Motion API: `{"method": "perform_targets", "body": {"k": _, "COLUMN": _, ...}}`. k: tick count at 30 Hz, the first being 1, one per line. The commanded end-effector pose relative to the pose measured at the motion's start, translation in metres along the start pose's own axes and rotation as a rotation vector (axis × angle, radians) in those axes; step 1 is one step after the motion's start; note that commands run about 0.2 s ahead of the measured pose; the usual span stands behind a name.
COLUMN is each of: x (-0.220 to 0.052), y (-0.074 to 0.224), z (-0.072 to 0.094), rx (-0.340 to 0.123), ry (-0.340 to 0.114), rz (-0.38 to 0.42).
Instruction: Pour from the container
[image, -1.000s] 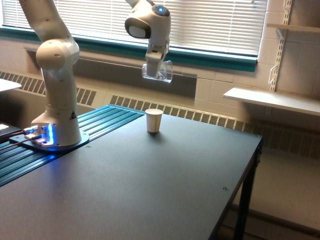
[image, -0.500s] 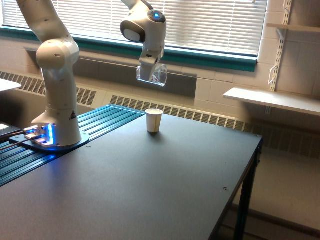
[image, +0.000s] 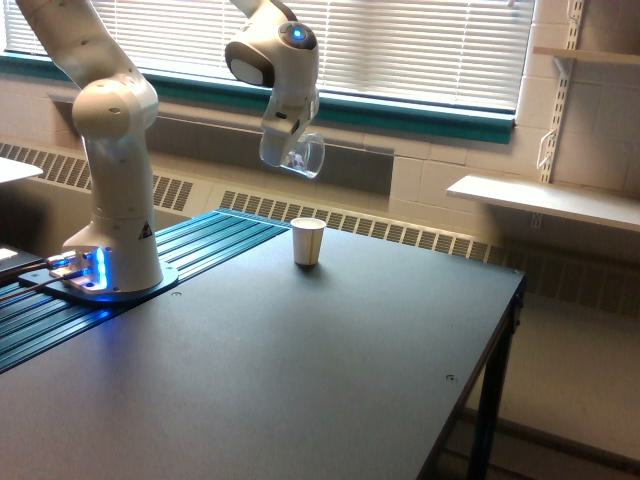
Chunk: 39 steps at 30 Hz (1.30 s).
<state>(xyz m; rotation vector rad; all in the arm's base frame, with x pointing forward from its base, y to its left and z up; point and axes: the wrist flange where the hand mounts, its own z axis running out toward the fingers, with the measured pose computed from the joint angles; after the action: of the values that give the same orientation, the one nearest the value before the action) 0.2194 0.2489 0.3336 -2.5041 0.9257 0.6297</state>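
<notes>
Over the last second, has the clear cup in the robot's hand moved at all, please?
Yes. The clear cup has drifted toward the exterior view's left and tilted further, judged against the paper cup, which has stayed put on the table.

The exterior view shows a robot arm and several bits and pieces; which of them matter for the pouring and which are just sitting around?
Part of the job:
- gripper, shut on the clear container
- clear container, tilted, held above the table
- white paper cup, upright on the table

Just there:
- wall shelf
- window blinds
- radiator grille
</notes>
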Motion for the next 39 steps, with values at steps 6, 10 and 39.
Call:
{"method": "perform_targets", "body": {"k": 6, "x": 0.015, "y": 0.012, "z": 0.005, "rx": -0.042, "ry": -0.082, "rz": 0.102}}
{"method": "perform_targets", "body": {"k": 10, "x": 0.019, "y": 0.009, "z": 0.008, "rx": -0.054, "ry": -0.093, "rz": 0.109}}
{"method": "perform_targets", "body": {"k": 39, "x": 0.017, "y": -0.015, "z": 0.049, "rx": -0.175, "ry": -0.101, "rz": 0.08}}
